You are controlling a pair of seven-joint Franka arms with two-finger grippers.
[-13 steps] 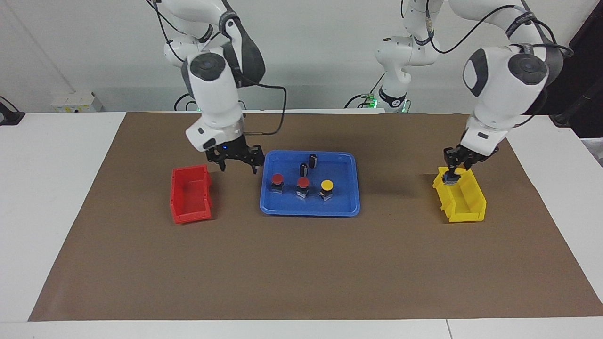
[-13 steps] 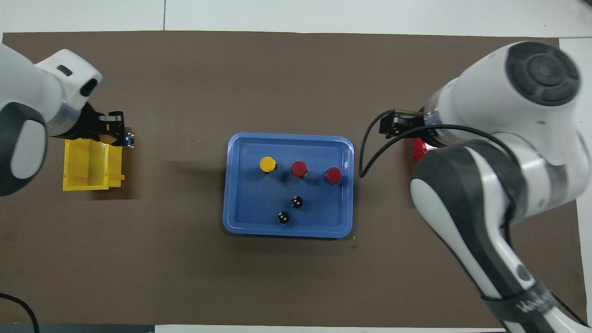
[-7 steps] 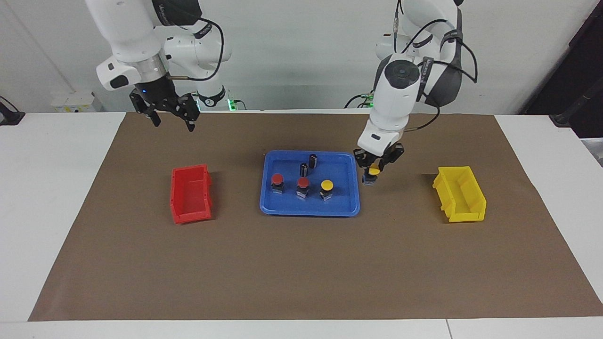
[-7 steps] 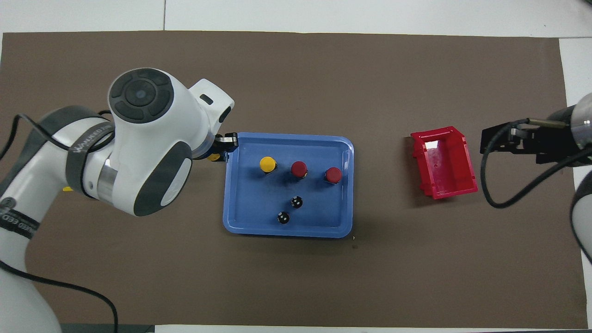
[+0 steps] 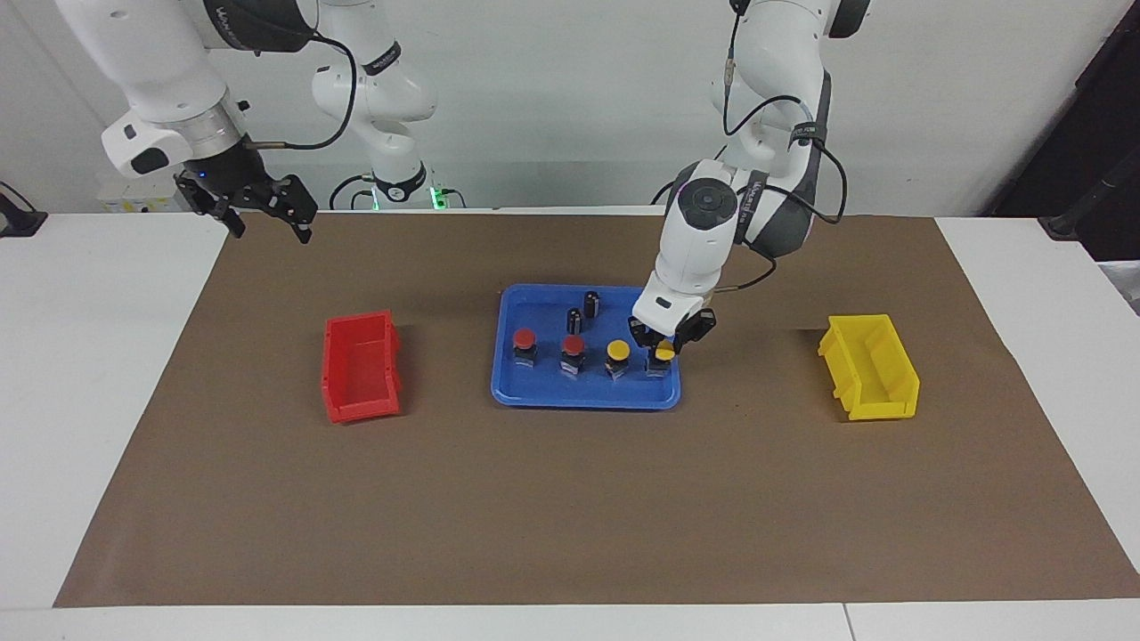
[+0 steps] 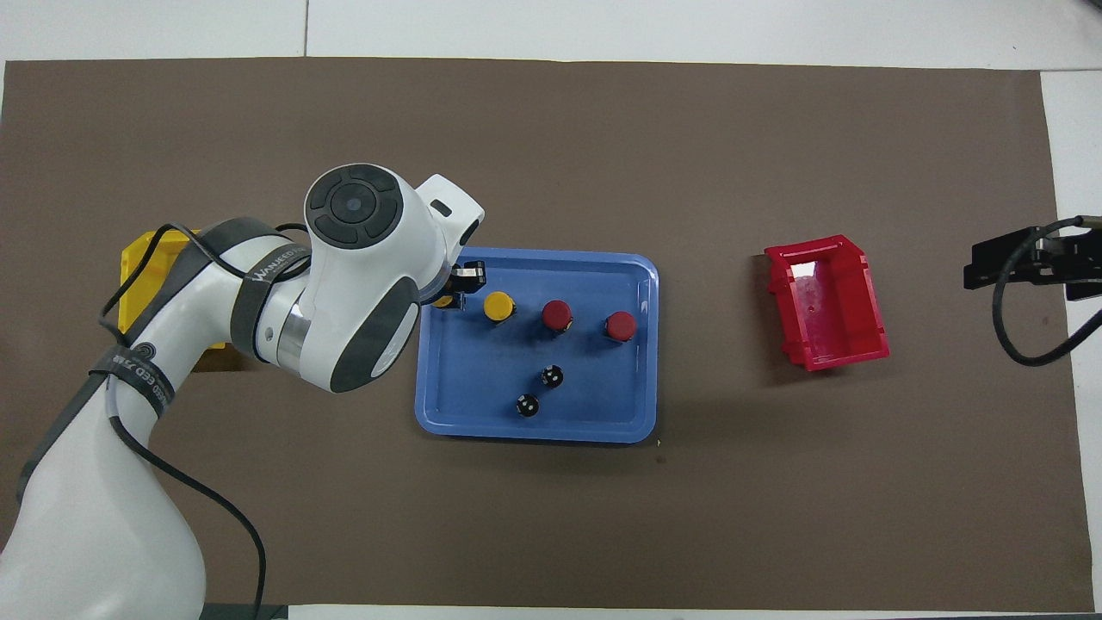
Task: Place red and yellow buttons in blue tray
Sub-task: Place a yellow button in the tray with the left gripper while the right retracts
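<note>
The blue tray [image 5: 579,392] lies mid-table, also in the overhead view [image 6: 534,430]. In it stand two red buttons [image 5: 525,339] [image 5: 573,346] and a yellow button [image 5: 617,351] in a row; overhead they show as yellow [image 6: 620,325], red [image 6: 557,315] and red [image 6: 498,305]. My left gripper [image 5: 663,349] is shut on a second yellow button [image 5: 664,354], low inside the tray at the end toward the left arm, beside the row; overhead its cap [image 6: 443,301] peeks out under the gripper [image 6: 455,288]. My right gripper [image 5: 264,214] is open, empty and raised.
Two dark capless cylinders [image 5: 574,319] [image 5: 591,303] stand in the tray nearer to the robots. An empty red bin [image 5: 361,365] sits toward the right arm's end. A yellow bin [image 5: 868,365] sits toward the left arm's end, half covered overhead [image 6: 142,258] by the left arm.
The left gripper carried a yellow button from the yellow bin to the tray and lowered it inside. The right arm rose and drew back from beside the red bin toward its table end.
</note>
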